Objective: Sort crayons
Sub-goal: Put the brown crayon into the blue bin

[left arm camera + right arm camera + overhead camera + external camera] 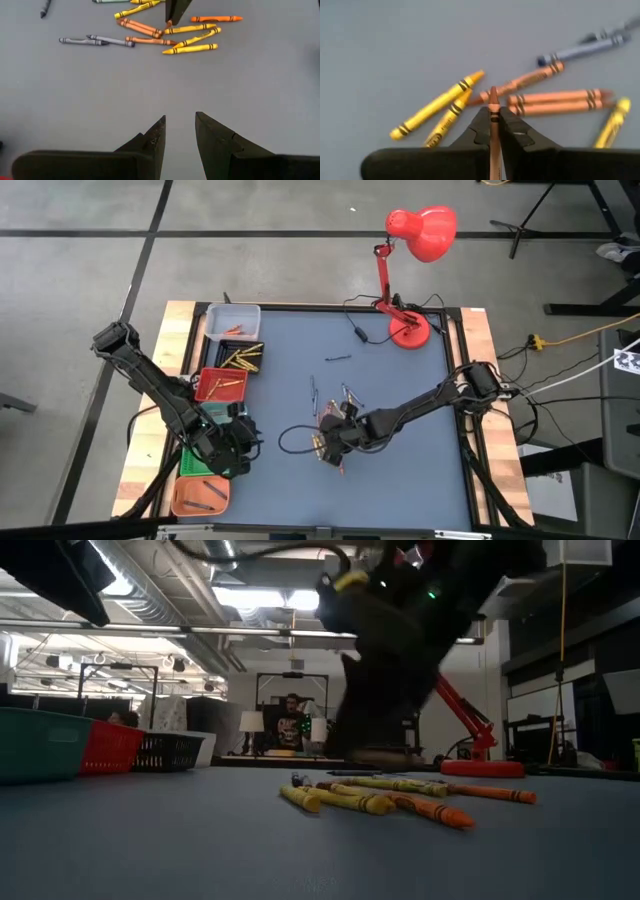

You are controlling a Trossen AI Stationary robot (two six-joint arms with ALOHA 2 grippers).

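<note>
Several crayons, yellow, orange and grey [535, 95], lie loose on the blue-grey mat mid-table [322, 448], and show in the low view [400, 795]. My right gripper [493, 125] hangs just over them [328, 438], shut on one orange-brown crayon [493, 107]. My left gripper [180, 125] stands open over bare mat beside the bins at the near left [245, 442], with nothing between its fingers. Ahead of it the pile [170, 35] lies with the right gripper's fingers [176, 9] above it. My right gripper pinches the orange-brown crayon's shaft [493, 131] between its two fingers. The crayon lies along the fingers, and its pointed end [493, 92] sticks out past the fingertips. The fingers slant down from the table's right side. The crayon's tip hangs just above the pile.
A row of small bins lines the left edge: white [232, 320], black with yellow crayons [243, 360], red [222, 385], green [197, 463], orange [200, 496]. A red desk lamp [408, 332] stands at the far right. A loose dark crayon [338, 358] lies farther back.
</note>
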